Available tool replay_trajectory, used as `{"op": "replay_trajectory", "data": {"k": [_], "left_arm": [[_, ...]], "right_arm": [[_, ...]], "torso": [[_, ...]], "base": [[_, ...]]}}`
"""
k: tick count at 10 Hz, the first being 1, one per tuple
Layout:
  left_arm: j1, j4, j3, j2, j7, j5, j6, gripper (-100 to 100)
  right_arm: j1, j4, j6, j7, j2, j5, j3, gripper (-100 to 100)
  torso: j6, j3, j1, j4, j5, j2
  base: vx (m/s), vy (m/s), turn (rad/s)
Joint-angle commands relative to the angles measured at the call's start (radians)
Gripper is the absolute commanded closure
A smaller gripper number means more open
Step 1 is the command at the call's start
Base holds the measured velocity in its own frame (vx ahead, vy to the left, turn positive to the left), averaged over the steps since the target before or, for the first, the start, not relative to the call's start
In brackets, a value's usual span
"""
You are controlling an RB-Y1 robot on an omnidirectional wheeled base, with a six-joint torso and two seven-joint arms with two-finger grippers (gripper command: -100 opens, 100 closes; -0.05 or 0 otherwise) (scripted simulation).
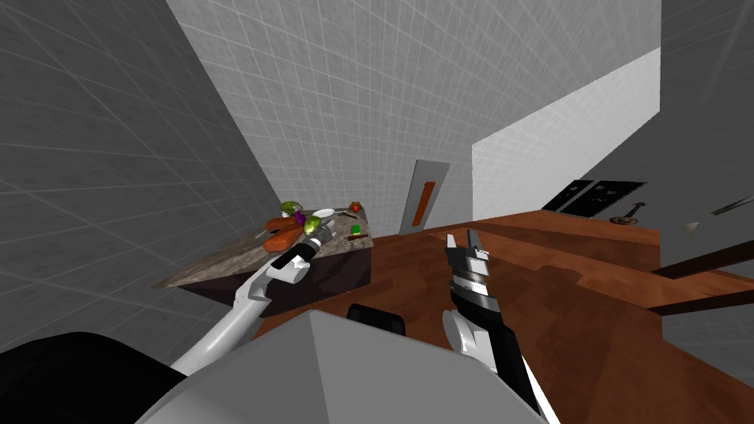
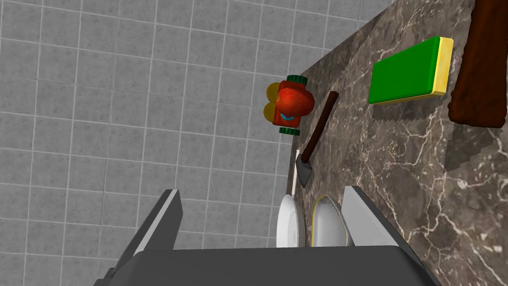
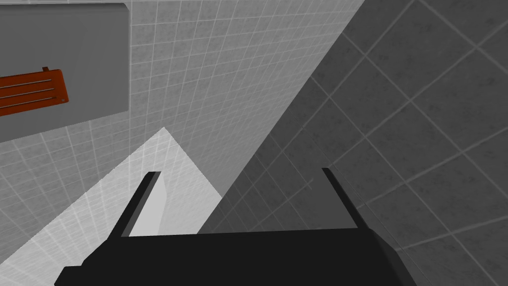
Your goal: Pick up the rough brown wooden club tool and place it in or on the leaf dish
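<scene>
Left gripper [image 2: 262,191] is hovering over the counter [image 2: 421,164], 2 fingers spread, empty; club [image 2: 476,69] is lying beside sponge [image 2: 407,74]. Right gripper [image 3: 240,171] is spread too.

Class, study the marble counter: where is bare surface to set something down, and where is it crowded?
Free: the counter's near end, on the robot's side of the left gripper, and the marble between the green sponge and that gripper's finger. Crowded: the far end by the wall, with hatchet, plates and red toy.
</scene>
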Motion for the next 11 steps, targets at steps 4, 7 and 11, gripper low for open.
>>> {"op": "replay_trajectory", "data": {"k": [4,7,11], "left_arm": [[-0.021,0.040,0.036,0.082,0.060,0.078,0.140,-100],[-0.026,0.055,0.048,0.114,0.081,0.111,0.215,-100],[-0.033,0.084,0.068,0.177,0.118,0.180,0.327,-100]], "right_arm": [[0.000,0.000,0.000,0.000,0.000,0.000,0.000,0],[0.000,0.000,0.000,0.000,0.000,0.000,0.000,0],[0.000,0.000,0.000,0.000,0.000,0.000,0.000,0]], "torso": [[0.000,0.000,0.000,0.000,0.000,-0.001],[0.000,-0.001,0.000,0.000,0.000,-0.002],[0.000,-0.002,0.000,-0.001,0.000,-0.004]], "base": [[0.007,-0.058,-0.040],[0.021,-0.054,-0.029],[0.042,-0.052,-0.038]]}}
